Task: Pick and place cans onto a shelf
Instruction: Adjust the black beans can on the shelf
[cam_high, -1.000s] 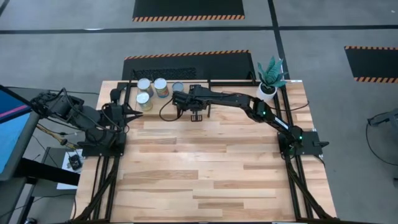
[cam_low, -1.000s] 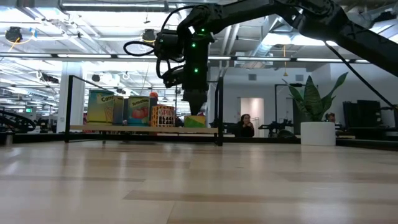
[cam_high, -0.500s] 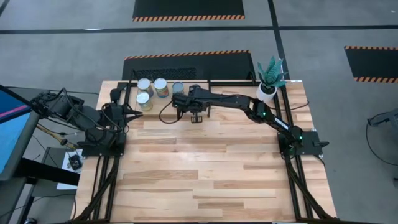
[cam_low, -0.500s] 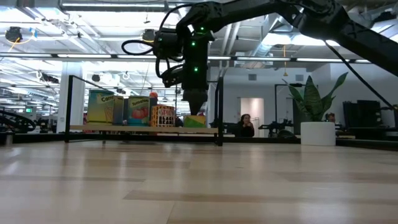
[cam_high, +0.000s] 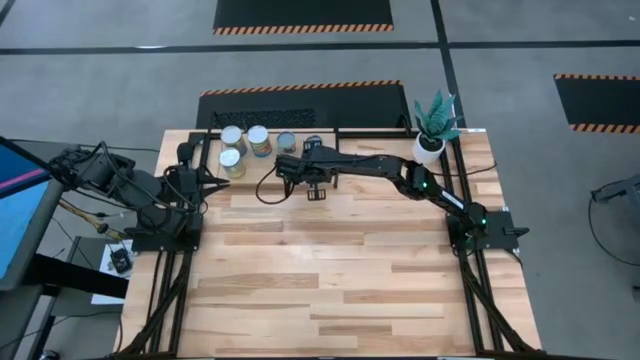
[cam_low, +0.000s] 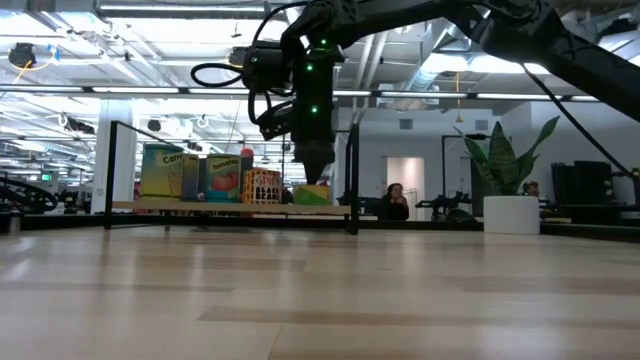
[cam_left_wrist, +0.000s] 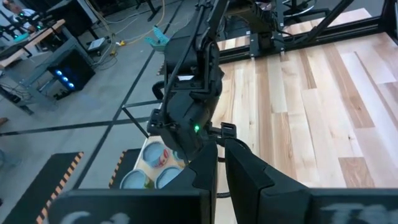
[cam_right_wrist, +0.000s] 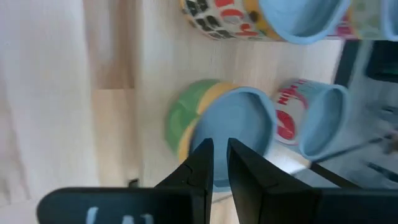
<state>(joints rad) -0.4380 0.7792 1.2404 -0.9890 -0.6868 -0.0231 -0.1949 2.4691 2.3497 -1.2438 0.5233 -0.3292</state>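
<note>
Right gripper (cam_high: 284, 166), fingers slightly apart and empty, is sliding leftward over raised light-wood black-railed shelf (cam_high: 300, 128) (green-sided silver-topped can (cam_right_wrist: 211, 127) standing beneath, seemingly placed). Left gripper (cam_high: 207, 177) is idling at bench's left, together.

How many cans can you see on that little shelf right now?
6 on the shelf: front-left can, back-left can, second back can, third back can, fourth back can partly behind the right arm, and green-yellow can below the right fingers. The arm may hide more.
</note>
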